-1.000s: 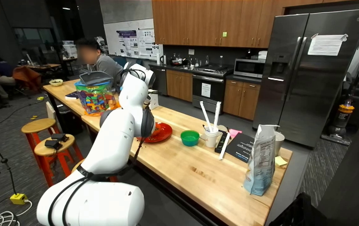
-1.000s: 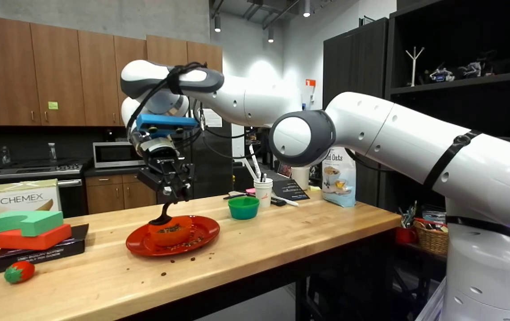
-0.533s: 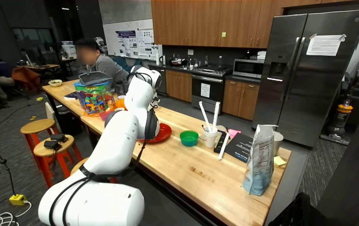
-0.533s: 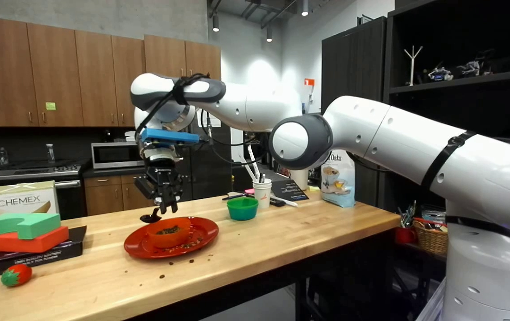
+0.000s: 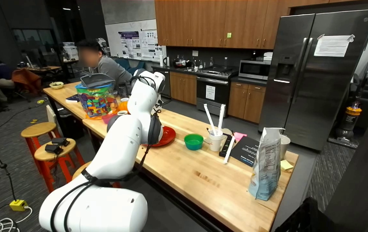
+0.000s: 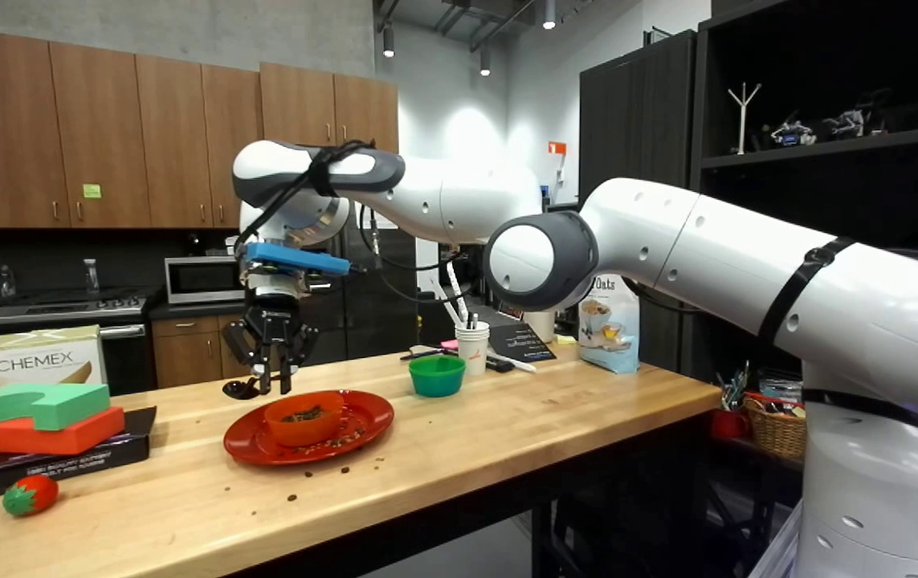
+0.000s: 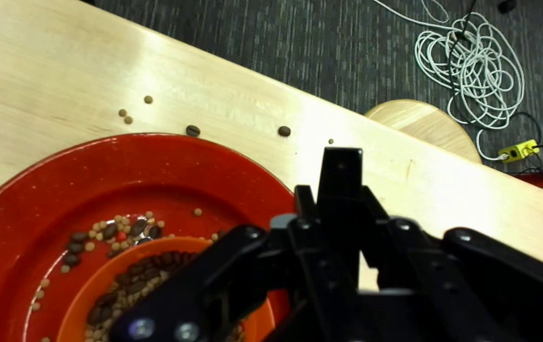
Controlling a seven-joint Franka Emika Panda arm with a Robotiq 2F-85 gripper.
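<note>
My gripper [image 6: 275, 382] is shut on a black spoon [image 6: 240, 390]. The spoon's bowl end sticks out to the left in an exterior view. In the wrist view the spoon's black handle [image 7: 342, 173] stands between the fingers [image 7: 334, 204]. The gripper is just above and beside an orange bowl [image 6: 304, 431], apart from it. The bowl holds dark and tan beans and sits on a red plate [image 6: 243, 443]. The plate [image 7: 181, 159] and bowl rim [image 7: 169, 245] also show in the wrist view, with loose beans on the plate. The arm hides the gripper in an exterior view.
A green bowl [image 6: 437, 377], stacked paper cups [image 6: 473, 350] and an oats bag [image 6: 609, 325] stand on the table. A Chemex box [image 6: 37, 365], foam blocks [image 6: 57, 408] and a toy strawberry [image 6: 31, 494] are at the other side. Loose beans [image 7: 284, 131] lie near the table edge.
The spoon was in the orange bowl, then came out of it. The gripper turned more upright, and the spoon moved left in an exterior view, past the bowl's rim. Bowl and plate stayed.
</note>
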